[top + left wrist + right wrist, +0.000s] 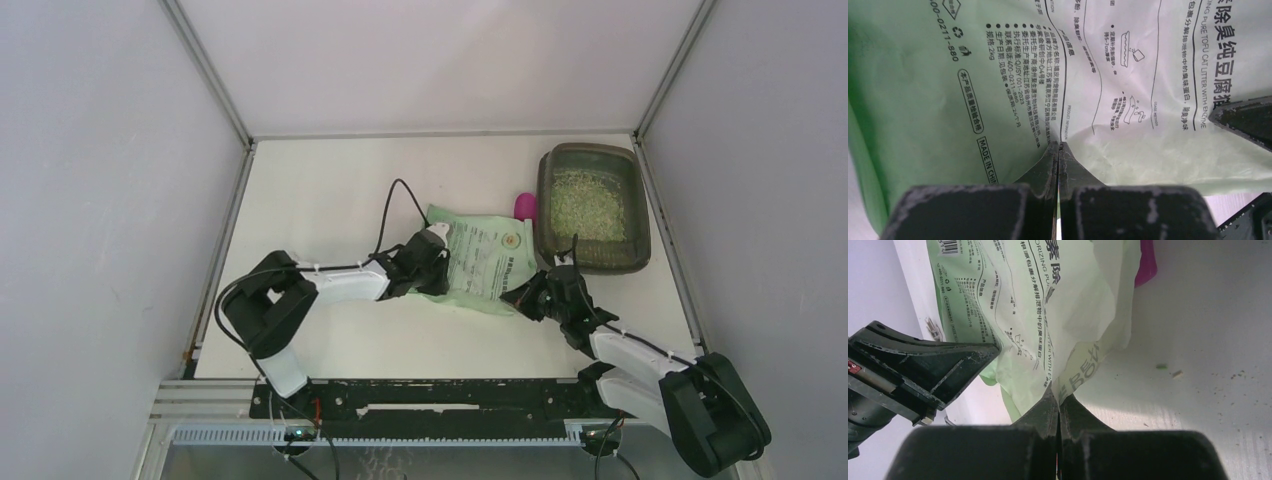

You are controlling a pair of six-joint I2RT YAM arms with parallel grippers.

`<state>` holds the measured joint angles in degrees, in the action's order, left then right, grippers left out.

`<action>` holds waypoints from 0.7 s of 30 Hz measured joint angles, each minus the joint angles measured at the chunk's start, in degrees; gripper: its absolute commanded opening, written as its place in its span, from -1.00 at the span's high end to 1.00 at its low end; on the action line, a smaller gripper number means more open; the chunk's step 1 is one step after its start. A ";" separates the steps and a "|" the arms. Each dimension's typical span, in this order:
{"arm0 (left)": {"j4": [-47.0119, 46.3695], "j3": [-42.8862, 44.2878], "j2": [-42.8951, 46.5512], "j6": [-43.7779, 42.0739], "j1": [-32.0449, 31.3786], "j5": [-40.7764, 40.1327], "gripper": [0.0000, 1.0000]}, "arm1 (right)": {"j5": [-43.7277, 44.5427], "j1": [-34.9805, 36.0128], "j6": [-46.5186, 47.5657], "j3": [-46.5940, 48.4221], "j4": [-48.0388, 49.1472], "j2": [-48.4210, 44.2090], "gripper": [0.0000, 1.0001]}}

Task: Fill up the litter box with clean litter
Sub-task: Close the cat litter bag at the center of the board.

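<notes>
Light-green printed bag (485,262) at tabletop (320,190) centre, limp, creased, Chinese and English print up. Magenta scoop (524,207) touching bag's far right corner, partly hidden.

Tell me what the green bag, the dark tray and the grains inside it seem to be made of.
The green bag looks like thin plastic film, faintly glossy: it creases softly and carries print. The tray seems hard plastic, dark and semi-transparent, with a moulded rim. The grains are pale, matte pellets; the bag's print reads tofu cat litter, so probably plant-based.
</notes>
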<state>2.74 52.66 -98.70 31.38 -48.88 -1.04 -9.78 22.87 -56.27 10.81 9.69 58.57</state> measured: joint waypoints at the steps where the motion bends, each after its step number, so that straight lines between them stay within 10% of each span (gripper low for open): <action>1: -0.94 -0.74 0.33 0.20 -0.13 -0.02 1.00 | -0.24 -0.17 0.00 0.00 0.00 0.00 1.00; 21: -6.93 -13.75 9.86 10.47 -5.70 -2.03 0.98 | -1.77 -0.48 0.00 -1.90 -0.24 -0.11 1.00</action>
<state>-4.19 38.92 -88.84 41.85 -54.59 -3.07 -11.55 22.39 -56.27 8.91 9.45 58.46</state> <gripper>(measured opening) 0.005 0.003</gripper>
